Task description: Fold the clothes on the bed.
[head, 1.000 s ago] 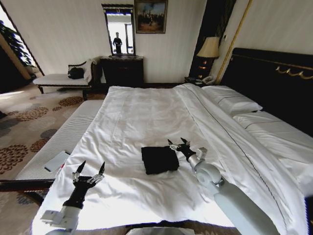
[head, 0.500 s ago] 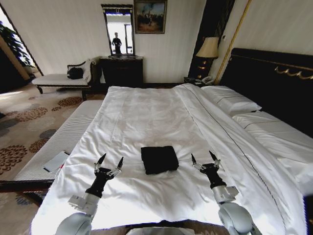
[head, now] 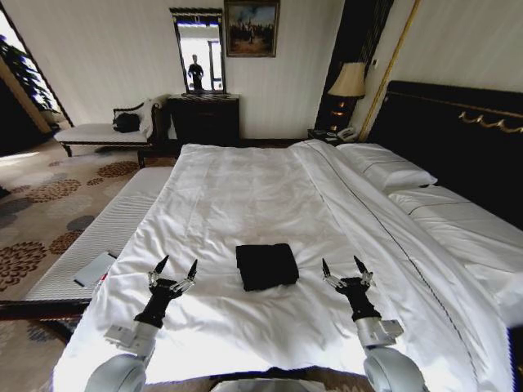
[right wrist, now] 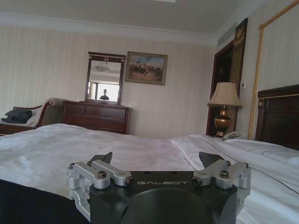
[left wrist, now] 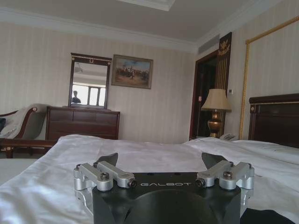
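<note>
Clothes (head: pixel 266 265): we see one black garment folded into a compact rectangle, lying flat on the white duvet (head: pixel 245 196) near the foot half of the bed (head: pixel 458 237), roughly centered across its width. No lettering visible on the folded bundle from the head view. In the left wrist view a dark edge of it shows at the corner (left wrist: pixel 268 217); in the right wrist view a dark patch (right wrist: pixel 37 205) sits low beside that gripper.

Neither gripper touches the garment. We mark the left gripper (head: pixel 172 271) above the duvet on the robot's left of the bundle, fingers spread apart and pointing toward the far wall, nothing between them. The right gripper (head: pixel 343 268) hovers on the opposite side, also apart from the fabric, fingers likewise parted and empty. The two sit at about the same level, flanking the bundle. Wrist views confirm it: left gripper (left wrist: pixel 159 161) and right gripper (right wrist: pixel 156 158) each show both dark fingertips separated with only bedding beyond.

Around it: pillows (head: pixel 392 171) lie against the headboard, a lamp (head: pixel 350 82) stands on the nightstand past the bed corner. A dark dresser (head: pixel 204 118) with mirror (head: pixel 200 53) and a framed painting (head: pixel 252 27) stand at the far wall. A pale bench (head: pixel 102 233) runs along the bed's left side, a flat grey item (head: pixel 94 268) resting on it. Patterned carpet (head: pixel 41 220) covers the floor.
</note>
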Controlling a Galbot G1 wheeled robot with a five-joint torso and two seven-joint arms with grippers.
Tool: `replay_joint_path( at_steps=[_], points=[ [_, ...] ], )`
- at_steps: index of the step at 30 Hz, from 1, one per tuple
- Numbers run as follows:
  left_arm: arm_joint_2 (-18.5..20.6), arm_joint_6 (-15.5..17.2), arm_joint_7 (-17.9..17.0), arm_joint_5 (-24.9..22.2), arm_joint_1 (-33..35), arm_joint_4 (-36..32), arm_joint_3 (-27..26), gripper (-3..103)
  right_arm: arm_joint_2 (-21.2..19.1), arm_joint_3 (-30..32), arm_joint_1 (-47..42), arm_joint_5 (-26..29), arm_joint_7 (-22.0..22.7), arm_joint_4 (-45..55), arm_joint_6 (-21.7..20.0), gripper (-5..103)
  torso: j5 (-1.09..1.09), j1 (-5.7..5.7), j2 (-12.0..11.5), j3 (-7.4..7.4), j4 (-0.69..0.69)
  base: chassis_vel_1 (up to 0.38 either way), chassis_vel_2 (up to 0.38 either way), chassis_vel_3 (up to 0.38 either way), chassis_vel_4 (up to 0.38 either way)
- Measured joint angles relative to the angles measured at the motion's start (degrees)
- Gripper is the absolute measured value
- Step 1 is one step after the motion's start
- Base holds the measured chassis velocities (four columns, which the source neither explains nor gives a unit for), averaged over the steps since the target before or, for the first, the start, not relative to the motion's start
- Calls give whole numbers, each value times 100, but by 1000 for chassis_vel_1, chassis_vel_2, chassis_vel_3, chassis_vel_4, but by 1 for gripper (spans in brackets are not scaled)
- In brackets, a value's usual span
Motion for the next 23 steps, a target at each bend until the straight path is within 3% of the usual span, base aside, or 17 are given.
replay_joint_path(
  at_steps=[23],
  points=[
    [-1,0,0,1,9,-7,-4,100,-18,-20,23,32,13,-12,-25,100,0,0,0,0,0,0,0,0,0]
  ],
)
